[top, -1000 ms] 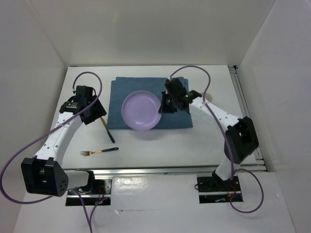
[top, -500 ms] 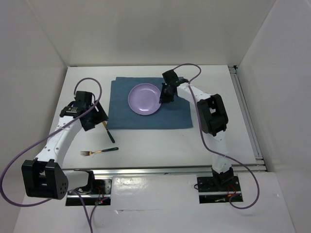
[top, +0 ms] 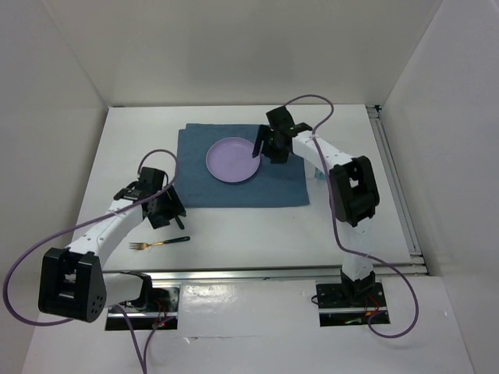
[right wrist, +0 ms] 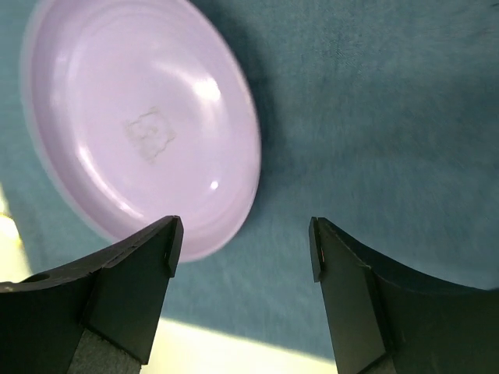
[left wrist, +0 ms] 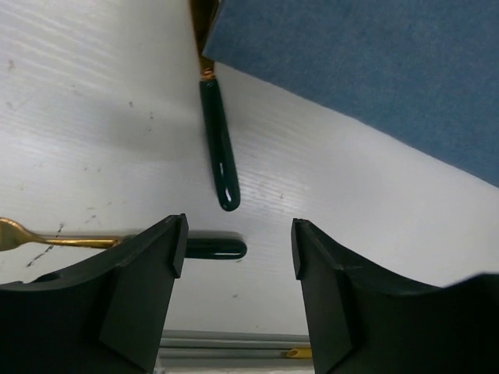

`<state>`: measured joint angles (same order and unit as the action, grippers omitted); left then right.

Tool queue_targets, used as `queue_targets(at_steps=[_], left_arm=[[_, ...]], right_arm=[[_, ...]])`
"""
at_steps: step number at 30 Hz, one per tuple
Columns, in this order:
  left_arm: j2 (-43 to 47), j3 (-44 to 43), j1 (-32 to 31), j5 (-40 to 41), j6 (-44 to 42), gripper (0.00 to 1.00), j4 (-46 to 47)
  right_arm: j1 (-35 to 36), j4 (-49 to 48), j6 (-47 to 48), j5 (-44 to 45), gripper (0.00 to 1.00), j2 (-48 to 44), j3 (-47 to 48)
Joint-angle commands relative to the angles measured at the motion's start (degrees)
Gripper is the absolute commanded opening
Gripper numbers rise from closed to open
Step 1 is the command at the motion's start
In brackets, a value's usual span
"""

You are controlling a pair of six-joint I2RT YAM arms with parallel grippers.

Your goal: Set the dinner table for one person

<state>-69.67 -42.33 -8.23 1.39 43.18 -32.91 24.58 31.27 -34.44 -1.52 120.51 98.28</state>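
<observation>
The right gripper (right wrist: 242,241) has just let go, leaving the lilac plate (top: 232,160) lying on the blue placemat (top: 288,187) at the far middle of the white dinner table (top: 257,234), while the left gripper (left wrist: 238,234), spread and empty, moves in over the knife (left wrist: 218,156) and fork (top: 160,244), likely next.

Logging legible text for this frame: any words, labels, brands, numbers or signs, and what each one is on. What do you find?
No text can be read in any view.
Purple plate: a faint raised stamp at its centre, too blurred to read.
Pale patch on the left wrist housing: possibly a label, too small to read.
</observation>
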Motion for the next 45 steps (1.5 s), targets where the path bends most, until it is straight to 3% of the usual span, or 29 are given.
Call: queue_targets(at_steps=[1,10,14,15,18,19,20,26,30,34,37,45], left_arm=[[-1.6,-0.1,-0.8,1.2,3.7,0.71,4.6],[-11.1,0.4,-0.8,6.9,7.0,0.65,8.5],[-14.5,0.4,-0.8,9.0,9.4,0.47,8.5],[-14.5,-0.1,-0.8,9.0,9.4,0.36,7.7],[-15.1,-1.8,0.2,10.2,9.9,0.19,5.1],[-14.2,-2.4,0.8,10.9,9.9,0.06,4.2],[-13.4,-3.3,1.4,11.4,9.9,0.00,1.6],[-5.0,-13.3,2.0,17.0,2.3,0.00,-4.6],[-2.3,-19.3,-2.1,8.5,-8.4,0.00,-1.6],[-9.7,-29.8,-9.8,0.2,-8.9,0.00,-2.8],[-17.4,-37.8,-18.1,-0.5,-7.1,0.00,-2.3],[-41.3,-63.7,-26.0,-4.4,-1.8,0.00,-2.9]], right_arm=[[-0.4,-1.3,1.5,2.0,0.78,-10.4,-2.4],[-0.9,-1.3,2.6,3.6,0.78,-16.4,-9.2],[-1.5,-1.3,3.1,4.2,0.78,-17.5,-11.3],[-1.5,-1.3,3.1,4.2,0.78,-18.1,-11.3],[-1.5,-0.8,3.8,4.2,0.78,-18.6,-11.9],[-2.1,-0.8,3.8,4.2,0.78,-19.4,-11.9],[-2.1,-0.8,3.8,4.2,0.78,-19.4,-12.4],[-3.7,-0.8,4.9,2.0,0.78,-23.6,-12.4],[-5.9,-0.2,5.6,-0.8,0.78,-26.1,-12.9],[-8.8,0.4,6.1,-2.0,0.78,-29.6,-14.3],[-11.7,0.9,6.1,-2.5,0.78,-33.6,-16.6],[-21.0,2.7,7.3,-5.4,0.78,-45.2,-26.3]])
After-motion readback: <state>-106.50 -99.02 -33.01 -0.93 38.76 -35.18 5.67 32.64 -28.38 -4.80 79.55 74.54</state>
